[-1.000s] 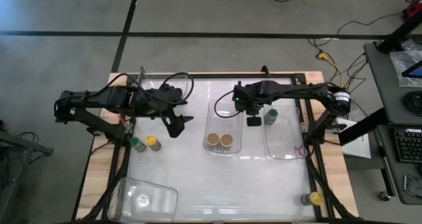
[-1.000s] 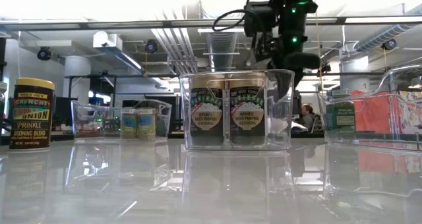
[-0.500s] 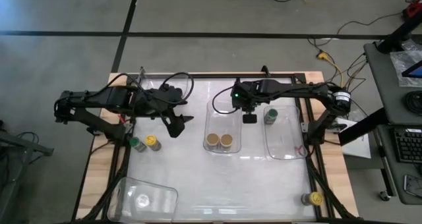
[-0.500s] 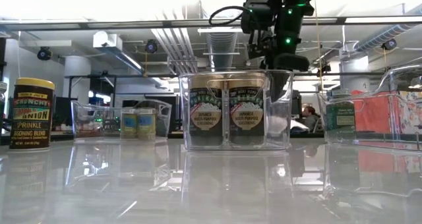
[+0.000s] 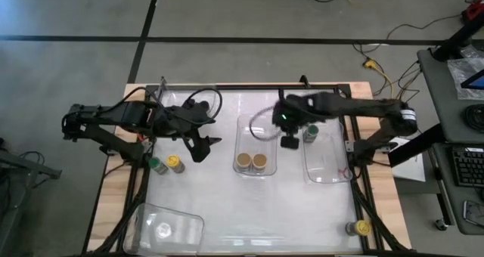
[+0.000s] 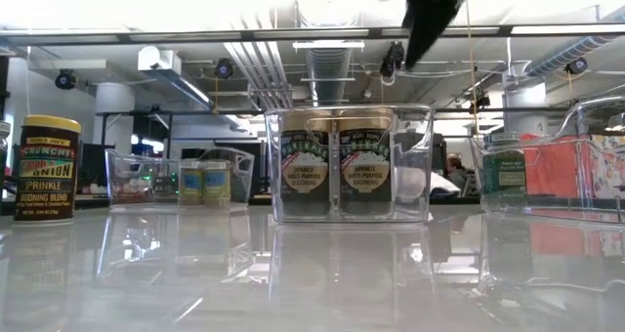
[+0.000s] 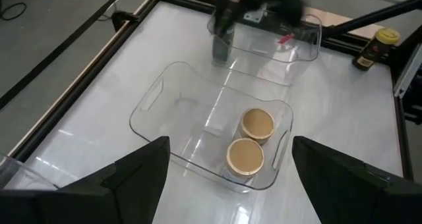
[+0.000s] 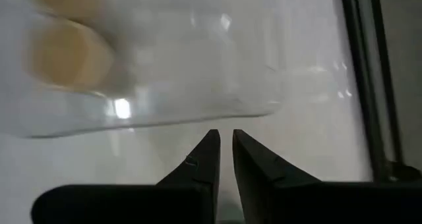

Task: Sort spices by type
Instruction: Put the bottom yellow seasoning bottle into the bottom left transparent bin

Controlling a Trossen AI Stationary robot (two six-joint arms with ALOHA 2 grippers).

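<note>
Two tan-lidded spice jars stand side by side in the clear middle bin. A green-lidded jar stands in the right bin. One green-lidded and one yellow-lidded jar stand on the table at the left. My right gripper hovers high between the two bins, shut, with nothing between its fingers. My left gripper hangs open above the table, left of the middle bin, with nothing in it.
A third clear bin lies at the near left corner with nothing inside. One more jar, with a yellow lid, stands at the near right corner. A yellow-lidded jar shows at the low view's left.
My right gripper has risen from behind the middle bin, going almost out of the low view's top. It has shifted a little toward the table's near edge and turned about its wrist. The jars and bins have not moved.
</note>
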